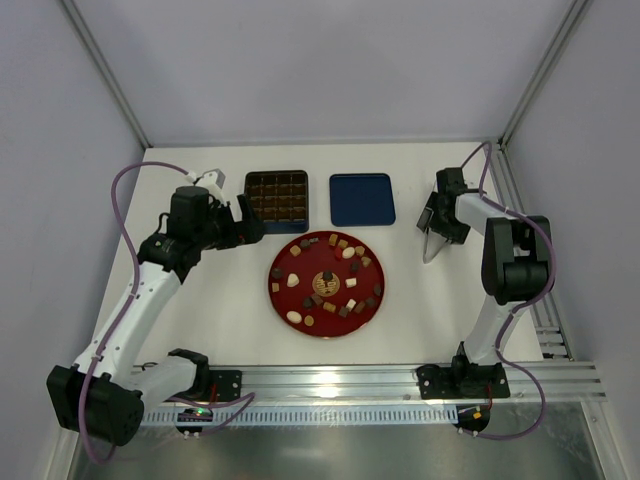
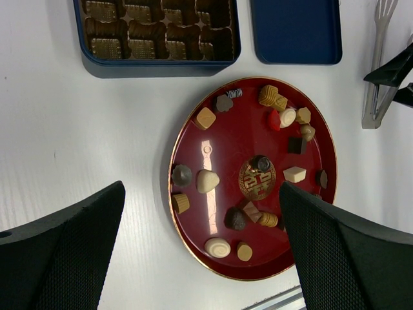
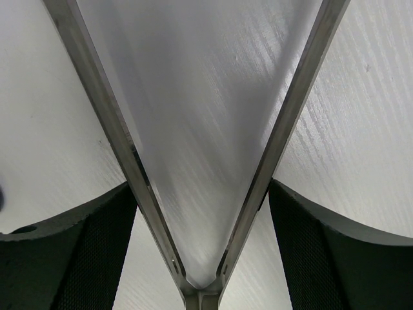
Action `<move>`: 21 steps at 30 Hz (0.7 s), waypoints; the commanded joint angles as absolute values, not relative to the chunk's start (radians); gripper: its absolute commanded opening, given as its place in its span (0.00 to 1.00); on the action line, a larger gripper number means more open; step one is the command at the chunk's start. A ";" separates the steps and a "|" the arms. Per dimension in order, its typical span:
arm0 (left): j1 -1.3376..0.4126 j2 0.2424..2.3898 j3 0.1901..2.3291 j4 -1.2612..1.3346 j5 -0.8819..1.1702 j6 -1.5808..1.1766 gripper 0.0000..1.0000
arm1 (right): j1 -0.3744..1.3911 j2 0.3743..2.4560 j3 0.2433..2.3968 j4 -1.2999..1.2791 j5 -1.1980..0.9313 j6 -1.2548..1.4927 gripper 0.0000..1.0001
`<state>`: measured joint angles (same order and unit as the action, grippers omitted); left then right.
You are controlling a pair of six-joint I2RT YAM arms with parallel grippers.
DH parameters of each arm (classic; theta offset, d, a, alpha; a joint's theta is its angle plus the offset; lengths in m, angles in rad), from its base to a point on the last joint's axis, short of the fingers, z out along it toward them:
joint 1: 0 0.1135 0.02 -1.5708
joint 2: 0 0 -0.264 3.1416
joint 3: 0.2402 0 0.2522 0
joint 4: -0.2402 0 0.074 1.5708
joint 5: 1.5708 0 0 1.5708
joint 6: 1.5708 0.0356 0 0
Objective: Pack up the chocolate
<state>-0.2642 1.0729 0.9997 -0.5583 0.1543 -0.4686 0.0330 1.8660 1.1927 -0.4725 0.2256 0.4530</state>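
At right, the right gripper (image 3: 201, 245) clamps the tongs (image 3: 119, 137) near their hinge, their arms spread in a wide V. At upper left, the tin (image 2: 161, 66) shows its gold grid, with the lid (image 2: 297, 32) just beside it. The chocolate (image 2: 208, 181) lies scattered on the plate (image 2: 226, 142) at centre, in dark, tan and cream pieces. To its left, the left gripper (image 2: 201, 194) hangs wide open and holds nothing.

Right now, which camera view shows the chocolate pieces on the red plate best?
The left wrist view: the chocolate appears close up, each piece's shape and colour distinct on the red plate. The top external view shows the whole plateful, but tiny. The right wrist view shows none, only the tongs and white table.
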 commanded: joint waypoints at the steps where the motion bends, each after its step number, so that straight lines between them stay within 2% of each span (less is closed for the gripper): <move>1: -0.264 1.072 0.997 -0.543 0.169 -0.474 1.00 | 0.037 1.913 1.215 -0.508 0.239 0.462 0.82; 7: -0.264 1.074 0.997 -0.541 0.169 -0.474 1.00 | 0.037 1.936 1.236 -0.517 0.235 0.465 0.78; 15: -0.264 1.071 0.996 -0.541 0.173 -0.476 1.00 | 0.040 1.922 1.227 -0.528 0.244 0.448 0.61; 21: -0.264 1.075 0.997 -0.541 0.176 -0.477 1.00 | 0.075 1.824 1.216 -0.535 0.267 0.410 0.59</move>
<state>-0.2642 1.0737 0.9977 -0.5583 0.1585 -0.4713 0.0532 1.8870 1.2289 -0.4862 0.2405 0.4393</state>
